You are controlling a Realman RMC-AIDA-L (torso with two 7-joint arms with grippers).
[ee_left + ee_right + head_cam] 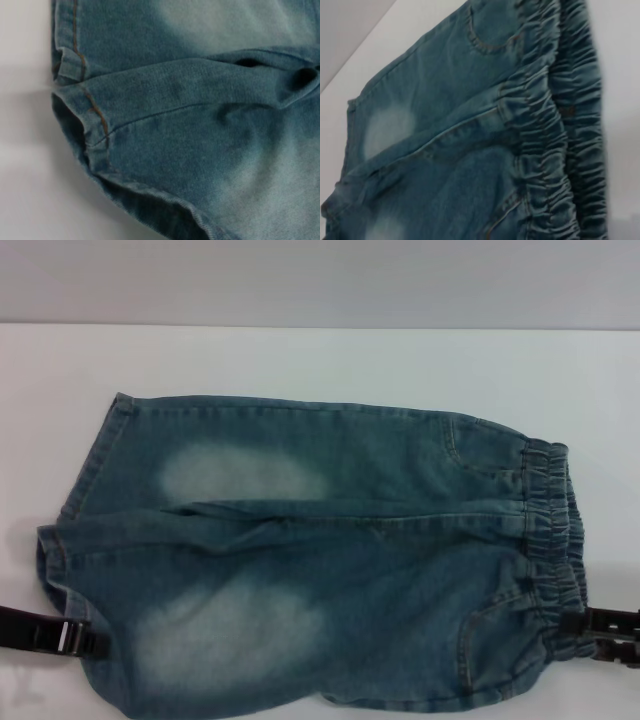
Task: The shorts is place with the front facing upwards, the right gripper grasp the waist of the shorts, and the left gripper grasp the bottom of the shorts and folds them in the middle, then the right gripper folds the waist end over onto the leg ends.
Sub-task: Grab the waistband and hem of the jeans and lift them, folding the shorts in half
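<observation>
Head view shows the blue-green denim shorts (310, 560) lying flat on the white surface (300, 360), long axis running left to right. Left gripper (85, 640) meets the near leg hem (60, 585); right gripper (580, 625) meets the ruched waist (555, 540). Whether either set of jaws is pinching cloth, I cannot tell.
</observation>
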